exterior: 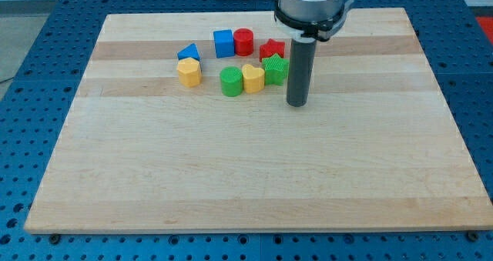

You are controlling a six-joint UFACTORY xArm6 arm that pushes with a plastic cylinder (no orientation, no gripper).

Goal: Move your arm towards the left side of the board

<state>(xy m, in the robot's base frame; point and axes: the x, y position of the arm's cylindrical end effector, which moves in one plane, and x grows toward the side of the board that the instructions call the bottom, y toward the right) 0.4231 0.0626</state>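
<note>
**Rod tip stands right of the block cluster, upper middle of the board**

Camera view: the wooden board [254,176] fills most of the frame, resting on a blue perforated table [31,76]. My tip [297,105] touches the board in the upper middle of the frame, slightly right of centre. It carries no jaws and holds nothing; it is a plain dark rod hanging from the arm's grey wrist [312,3] at the frame's top.

All blocks lie to the tip's left, in the upper centre. Nearest is the green star-like block [275,68], just beside the rod. Behind it sits the red star-like block [272,50]. Further left in the front row: the yellow heart block [253,78], touching the green cylinder [230,81]. In the back row, the red cylinder [243,41] stands against the blue cube [223,43]. Leftmost are the blue triangular block [189,52] and, just below it, the yellow block [189,72].

The board's left side lies well beyond the cluster from the tip.
</note>
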